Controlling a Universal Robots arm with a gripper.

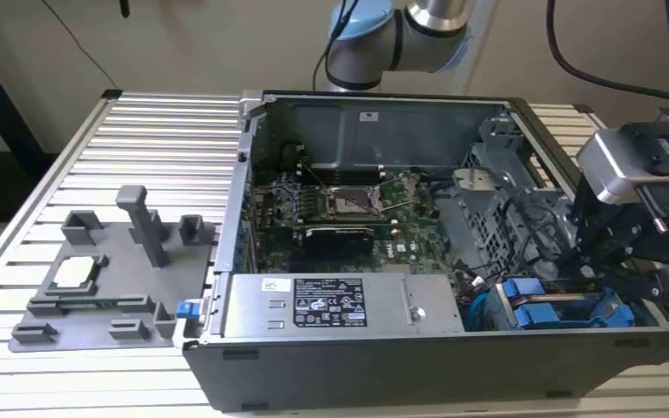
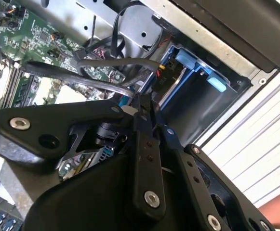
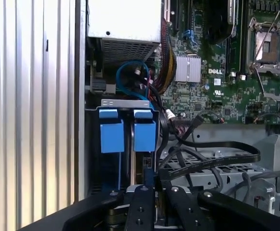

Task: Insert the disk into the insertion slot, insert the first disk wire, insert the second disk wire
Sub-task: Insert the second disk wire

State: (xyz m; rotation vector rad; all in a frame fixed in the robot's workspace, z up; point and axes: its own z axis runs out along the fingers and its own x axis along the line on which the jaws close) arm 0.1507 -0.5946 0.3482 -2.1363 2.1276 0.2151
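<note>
The insertion slot (image 1: 567, 315) is the bay in the case's near corner on the exterior view's right. The disk's blue carrier (image 3: 112, 136) sits inside it, under a silver bracket (image 3: 127, 102); the drive's metal body is mostly hidden. My gripper (image 1: 577, 266) hangs just above this bay. In the first wrist view its fingers (image 3: 140, 207) are closed on the end of a flat black disk wire (image 3: 217, 161), which loops away over the metal cage. In the second wrist view the gripper (image 2: 139, 103) ends close to the blue bay (image 2: 197, 91).
A long grey power-supply box (image 1: 328, 305) lies beside the bay. The motherboard (image 1: 347, 205) fills the case floor. A perforated cage (image 1: 486, 218) with loose cables stands behind the bay. A grey fixture plate (image 1: 102, 279) rests on the slatted table (image 1: 160, 131).
</note>
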